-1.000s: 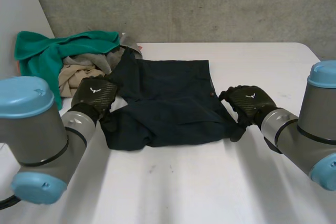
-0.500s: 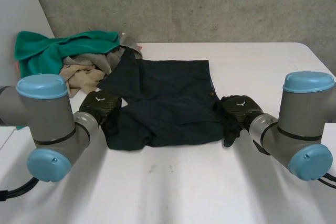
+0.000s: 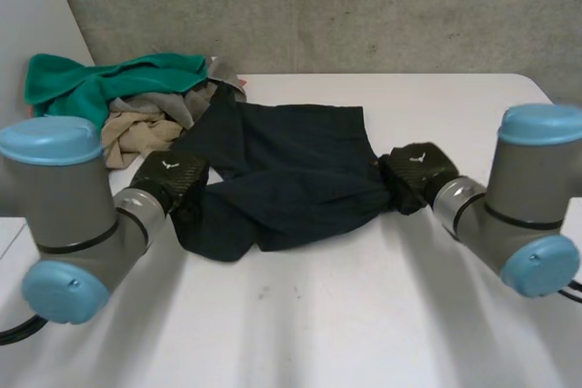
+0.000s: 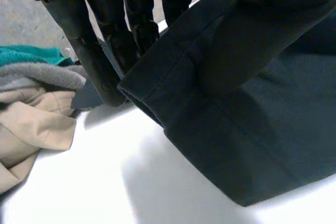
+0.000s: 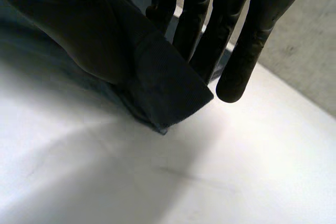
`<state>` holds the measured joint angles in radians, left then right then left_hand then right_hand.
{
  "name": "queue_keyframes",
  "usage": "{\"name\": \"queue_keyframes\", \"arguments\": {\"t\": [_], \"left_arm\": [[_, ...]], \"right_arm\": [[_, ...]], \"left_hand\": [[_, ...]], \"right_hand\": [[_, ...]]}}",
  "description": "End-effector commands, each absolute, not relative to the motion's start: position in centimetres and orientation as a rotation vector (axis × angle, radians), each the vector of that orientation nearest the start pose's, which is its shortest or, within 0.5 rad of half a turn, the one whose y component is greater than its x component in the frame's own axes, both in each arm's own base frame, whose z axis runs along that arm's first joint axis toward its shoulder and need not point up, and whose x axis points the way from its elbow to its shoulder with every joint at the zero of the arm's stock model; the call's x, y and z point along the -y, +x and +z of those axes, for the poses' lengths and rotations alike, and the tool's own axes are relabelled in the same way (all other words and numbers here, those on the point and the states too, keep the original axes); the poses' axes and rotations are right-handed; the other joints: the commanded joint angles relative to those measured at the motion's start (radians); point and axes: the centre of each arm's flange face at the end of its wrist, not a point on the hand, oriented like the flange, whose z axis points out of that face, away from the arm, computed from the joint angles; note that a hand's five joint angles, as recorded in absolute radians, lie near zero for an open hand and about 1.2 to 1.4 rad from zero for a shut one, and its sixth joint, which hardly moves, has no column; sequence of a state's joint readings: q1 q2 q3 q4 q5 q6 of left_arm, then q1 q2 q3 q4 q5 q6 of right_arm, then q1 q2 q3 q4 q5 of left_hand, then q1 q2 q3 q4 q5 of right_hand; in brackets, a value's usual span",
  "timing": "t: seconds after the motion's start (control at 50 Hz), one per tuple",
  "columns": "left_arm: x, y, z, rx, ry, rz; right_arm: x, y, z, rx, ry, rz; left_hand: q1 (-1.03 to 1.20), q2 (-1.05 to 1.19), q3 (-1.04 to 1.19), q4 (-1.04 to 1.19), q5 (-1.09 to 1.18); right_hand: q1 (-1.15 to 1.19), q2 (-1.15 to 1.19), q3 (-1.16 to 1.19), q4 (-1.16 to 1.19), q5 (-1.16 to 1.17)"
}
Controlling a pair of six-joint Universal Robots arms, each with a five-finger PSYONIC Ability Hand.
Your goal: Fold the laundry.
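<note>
The white desk (image 3: 364,324) carries a dark navy garment (image 3: 291,165) across its middle, the garment's near side corners raised off the surface. At the desk's far left corner lies a heap just beside it: green cloth (image 3: 82,88), grey cloth (image 3: 168,102), beige cloth (image 3: 127,131).

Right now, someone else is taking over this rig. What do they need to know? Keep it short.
Left hand: pinching the dark garment at its near left corner.
Right hand: pinching the near right corner the same way.
The garment is spread on the white table. Its near edge looks lifted at both corners and its far edge lies flat.
Done: both near corners gripped. No fold made yet.
Left: probably carry the near edge over to the far edge and flatten it. Then do the pile of green, grey and beige laundry at the table's far left.
</note>
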<state>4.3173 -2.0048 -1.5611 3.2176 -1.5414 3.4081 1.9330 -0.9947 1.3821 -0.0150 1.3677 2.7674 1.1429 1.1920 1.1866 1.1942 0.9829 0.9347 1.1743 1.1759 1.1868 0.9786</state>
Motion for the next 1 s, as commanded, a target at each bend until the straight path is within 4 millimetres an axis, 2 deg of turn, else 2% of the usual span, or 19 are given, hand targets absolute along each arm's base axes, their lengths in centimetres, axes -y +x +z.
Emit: {"name": "queue_keyframes", "arguments": {"t": [0.02, 0.06, 0.08, 0.14, 0.16, 0.24, 0.32, 0.38, 0.44, 0.5, 0.52, 0.68, 0.7, 0.76, 0.78, 0.84, 0.86, 0.94, 1.0], "left_arm": [[22.2, -25.1, 20.5, -2.391, 1.068, -1.834], [20.7, -25.0, 20.6, -2.364, 1.139, -1.805], [19.0, -25.0, 20.6, -2.342, 1.219, -1.770], [16.5, -25.0, 20.1, -2.317, 1.345, -1.702], [14.8, -25.1, 19.5, -2.317, 1.434, -1.642], [11.4, -24.9, 17.9, -2.325, 1.611, -1.472], [10.3, -24.5, 17.1, -2.356, 1.677, -1.337], [10.4, -24.6, 17.3, -2.362, 1.680, -1.318], [11.6, -25.3, 18.1, -2.333, 1.647, -1.408], [13.2, -26.0, 19.0, -2.302, 1.592, -1.506], [13.6, -26.1, 19.2, -2.293, 1.578, -1.531], [18.0, -27.2, 22.4, -2.146, 1.385, -1.851], [19.3, -27.2, 23.0, -2.105, 1.333, -1.913], [21.6, -26.9, 23.5, -2.056, 1.251, -1.980], [23.2, -26.8, 23.2, -2.045, 1.219, -1.993], [25.5, -26.9, 22.2, -2.051, 1.215, -1.997], [26.8, -27.1, 21.6, -2.064, 1.237, -2.006], [29.8, -27.3, 20.0, -2.103, 1.286, -2.007], [30.9, -26.9, 18.9, -2.131, 1.312, -1.986]], "right_arm": [[26.1, 25.7, 19.6, -2.271, -1.435, -1.581], [25.2, 25.3, 19.6, -2.285, -1.529, -1.529], [24.2, 24.7, 19.5, -2.302, -1.627, -1.472], [22.8, 23.5, 19.3, -2.348, -1.744, -1.373], [21.7, 22.7, 19.1, -2.378, -1.812, -1.290], [19.4, 21.6, 18.5, -2.410, -1.924, -1.125], [18.7, 21.1, 18.4, -2.426, -1.946, -1.079], [19.0, 21.3, 18.6, -2.419, -1.940, -1.107], [19.5, 21.4, 18.7, -2.414, -1.927, -1.167], [19.9, 21.6, 18.5, -2.406, -1.923, -1.213], [20.0, 21.7, 18.4, -2.403, -1.922, -1.221], [20.4, 21.8, 18.2, -2.388, -1.913, -1.294], [20.5, 21.8, 18.2, -2.389, -1.912, -1.301], [20.5, 21.9, 18.2, -2.386, -1.909, -1.311], [20.5, 21.9, 18.1, -2.385, -1.909, -1.313], [20.5, 21.9, 18.1, -2.387, -1.899, -1.318], [20.6, 21.9, 18.1, -2.386, -1.897, -1.323], [20.6, 21.9, 18.0, -2.391, -1.891, -1.320], [20.6, 21.9, 18.0, -2.392, -1.889, -1.318]], "left_hand": [[0.253, 0.204, 0.210, 0.202, 0.239], [0.253, 0.204, 0.210, 0.202, 0.239], [0.253, 0.204, 0.210, 0.202, 0.239], [0.253, 0.204, 0.210, 0.202, 0.239], [0.253, 0.204, 0.210, 0.202, 0.239], [0.253, 0.204, 0.210, 0.202, 0.239], [0.253, 0.204, 0.210, 0.202, 0.239], [0.253, 0.204, 0.210, 0.202, 0.239], [0.253, 0.204, 0.210, 0.202, 0.239], [-0.612, -0.661, -0.656, -0.664, -0.627], [-0.755, -0.804, -0.798, -0.806, -0.769], [-0.921, -0.970, -0.964, -0.972, -0.935], [-0.921, -0.970, -0.964, -0.972, -0.935], [-0.921, -0.970, -0.964, -0.972, -0.935], [-0.912, -0.961, -0.956, -0.963, -0.926], [-0.903, -0.952, -0.947, -0.954, -0.918], [-0.883, -0.932, -0.926, -0.934, -0.897], [-0.862, -0.911, -0.906, -0.913, -0.876], [-0.856, -0.905, -0.900, -0.907, -0.871]], "right_hand": [[0.462, 0.222, 0.220, 0.209, 0.243], [0.462, 0.222, 0.220, 0.209, 0.243], [0.462, 0.222, 0.220, 0.209, 0.243], [0.462, 0.222, 0.220, 0.209, 0.243], [0.462, 0.222, 0.220, 0.209, 0.243], [0.462, 0.222, 0.220, 0.209, 0.243], [0.462, 0.222, 0.220, 0.209, 0.243], [0.462, 0.222, 0.220, 0.209, 0.243], [0.462, 0.222, 0.220, 0.209, 0.243], [0.462, 0.222, 0.220, 0.209, 0.243], [0.462, 0.222, 0.220, 0.209, 0.243], [0.462, 0.222, 0.220, 0.209, 0.243], [0.462, 0.222, 0.220, 0.209, 0.243], [0.462, 0.222, 0.220, 0.209, 0.243], [0.462, 0.222, 0.220, 0.209, 0.243], [0.462, 0.222, 0.220, 0.209, 0.243], [0.462, 0.222, 0.220, 0.209, 0.243], [0.462, 0.222, 0.220, 0.209, 0.243], [0.462, 0.222, 0.220, 0.209, 0.243]]}}
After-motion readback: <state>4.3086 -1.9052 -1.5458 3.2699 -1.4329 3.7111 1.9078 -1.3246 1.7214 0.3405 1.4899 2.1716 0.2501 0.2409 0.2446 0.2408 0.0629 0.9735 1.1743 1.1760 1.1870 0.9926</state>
